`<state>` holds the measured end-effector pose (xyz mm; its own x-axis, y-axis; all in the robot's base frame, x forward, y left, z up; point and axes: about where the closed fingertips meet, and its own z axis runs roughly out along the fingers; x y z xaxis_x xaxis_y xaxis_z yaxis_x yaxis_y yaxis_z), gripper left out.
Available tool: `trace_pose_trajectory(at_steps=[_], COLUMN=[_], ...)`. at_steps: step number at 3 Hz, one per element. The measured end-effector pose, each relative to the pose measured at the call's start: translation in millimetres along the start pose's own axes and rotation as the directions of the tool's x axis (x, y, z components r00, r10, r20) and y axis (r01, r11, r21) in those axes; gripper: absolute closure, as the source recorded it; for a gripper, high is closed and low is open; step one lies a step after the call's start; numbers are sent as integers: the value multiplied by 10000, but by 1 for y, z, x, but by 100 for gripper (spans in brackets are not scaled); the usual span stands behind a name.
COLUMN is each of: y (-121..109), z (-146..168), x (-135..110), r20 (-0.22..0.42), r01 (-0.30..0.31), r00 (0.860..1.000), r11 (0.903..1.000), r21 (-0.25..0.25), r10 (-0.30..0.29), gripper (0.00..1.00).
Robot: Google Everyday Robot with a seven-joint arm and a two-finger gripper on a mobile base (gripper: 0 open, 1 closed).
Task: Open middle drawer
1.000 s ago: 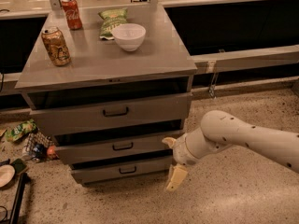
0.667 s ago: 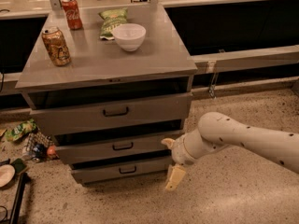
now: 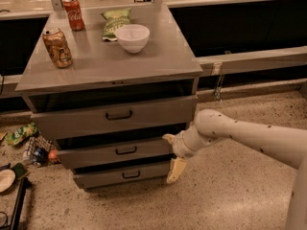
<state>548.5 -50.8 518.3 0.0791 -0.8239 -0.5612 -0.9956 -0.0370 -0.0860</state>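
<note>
Camera view: jaws spread beside right end of middle drawer (image 3: 88, 155), arm cropped.

We see a grey desk (image 3: 148, 66) with three drawers beneath its top. On it stand a brown can (image 3: 56, 47) near the left edge, a red can (image 3: 73, 13) behind it, and a white bowl (image 3: 133, 36) just in front of a green bag (image 3: 115, 22). The middle drawer (image 3: 96, 155), with its black handle (image 3: 125, 150), sits between the top drawer (image 3: 144, 113) and the bottom drawer (image 3: 100, 177). A dark gap shows above each front. Our white arm (image 3: 249, 135) reaches in from the right. Its end effector (image 3: 168, 158) hangs at the middle drawer's right end, fingers (image 3: 176, 170) spread apart, one level with that drawer's upper edge, the other pointing down beside the bottom drawer.
</note>
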Motion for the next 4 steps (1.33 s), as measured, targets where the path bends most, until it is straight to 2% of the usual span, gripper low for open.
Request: trace_pose_trajectory(at_steps=[1,3,4], y=[-27,-69,-84], z=[12,37,43], x=[11,23,27], r20=[-103,100,115], r01=[472,1601,1886], r00=[9988,9870,9819], r11=[9988,9867,9813], r21=[112,283,394], r10=[-471,-1605,-1892], gripper=[0,0,0])
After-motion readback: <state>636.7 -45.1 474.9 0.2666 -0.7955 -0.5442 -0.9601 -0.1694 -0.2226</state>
